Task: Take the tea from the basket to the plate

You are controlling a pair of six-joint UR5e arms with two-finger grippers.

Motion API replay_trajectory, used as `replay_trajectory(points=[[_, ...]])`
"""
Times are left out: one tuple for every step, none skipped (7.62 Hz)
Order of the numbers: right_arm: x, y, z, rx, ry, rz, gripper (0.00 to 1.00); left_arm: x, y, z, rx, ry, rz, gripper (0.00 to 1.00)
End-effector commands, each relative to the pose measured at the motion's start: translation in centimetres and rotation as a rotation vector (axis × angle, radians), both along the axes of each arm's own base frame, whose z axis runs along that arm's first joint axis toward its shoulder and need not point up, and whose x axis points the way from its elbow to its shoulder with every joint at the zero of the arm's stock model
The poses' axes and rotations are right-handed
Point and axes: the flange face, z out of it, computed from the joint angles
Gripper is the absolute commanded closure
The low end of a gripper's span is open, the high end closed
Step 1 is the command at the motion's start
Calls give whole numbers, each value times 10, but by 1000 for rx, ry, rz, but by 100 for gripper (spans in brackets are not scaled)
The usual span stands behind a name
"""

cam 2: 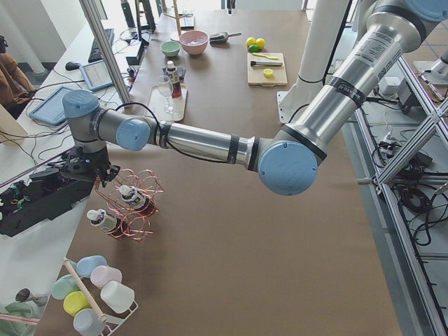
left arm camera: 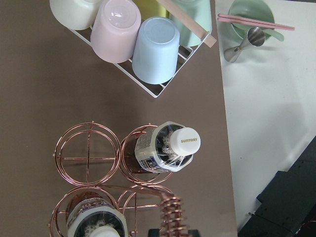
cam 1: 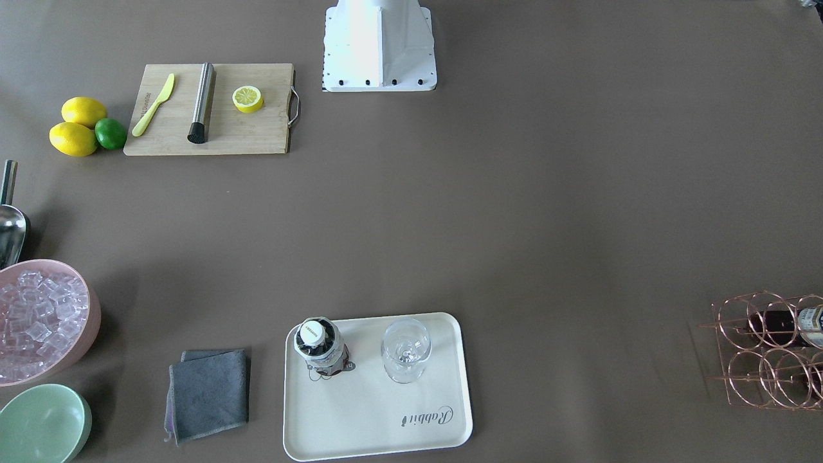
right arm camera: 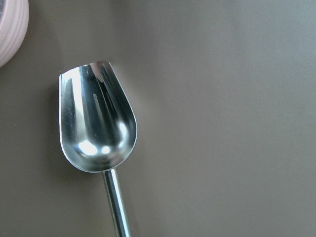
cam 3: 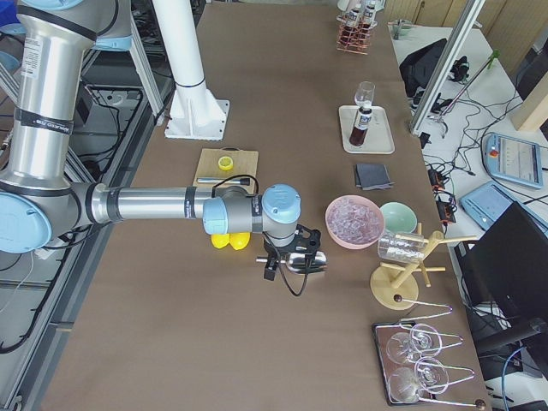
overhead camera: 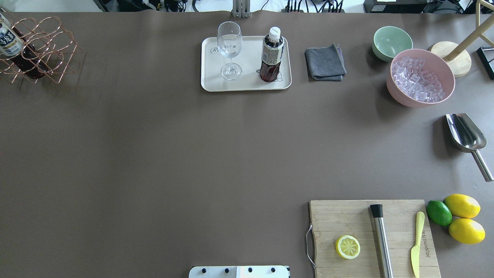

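Note:
One tea bottle [overhead camera: 272, 54] with a white cap stands upright on the cream plate [overhead camera: 247, 83], beside a clear stemmed glass [overhead camera: 230, 46]. The copper wire basket [overhead camera: 46, 54] sits at the table's far left corner. In the left wrist view two more tea bottles stand in its rings, one [left arm camera: 168, 148] near centre and one [left arm camera: 94, 222] at the bottom edge. My left gripper [cam 2: 98, 175] hovers over the basket [cam 2: 133, 210] at its handle; I cannot tell whether it is open or shut. My right gripper [cam 3: 287, 261] hangs above a steel scoop [right arm camera: 96, 123]; it is open.
A grey cloth [overhead camera: 324, 63], a mint bowl [overhead camera: 390, 41] and a pink bowl of ice [overhead camera: 418, 79] lie right of the plate. The cutting board [overhead camera: 347, 216] holds a lemon half, a steel muddler and a knife. A rack of pastel cups [left arm camera: 138, 44] stands beyond the basket.

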Motion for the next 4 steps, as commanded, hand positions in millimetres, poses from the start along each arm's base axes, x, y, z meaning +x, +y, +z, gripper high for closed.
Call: replay_trajectory(points=[[27,21,17,148,18,-121,0,0,-3,-6,-17,3,-43,100],[31,24,19,178,18,-146,0,0,-3,-3,-14,-5,-43,100],[32,25,22,172,18,-147,0,3,-3,-2,23,-36,-47,21],[34,26,22,171,18,-142,0,3,-3,-1,26,-42,-48,3]])
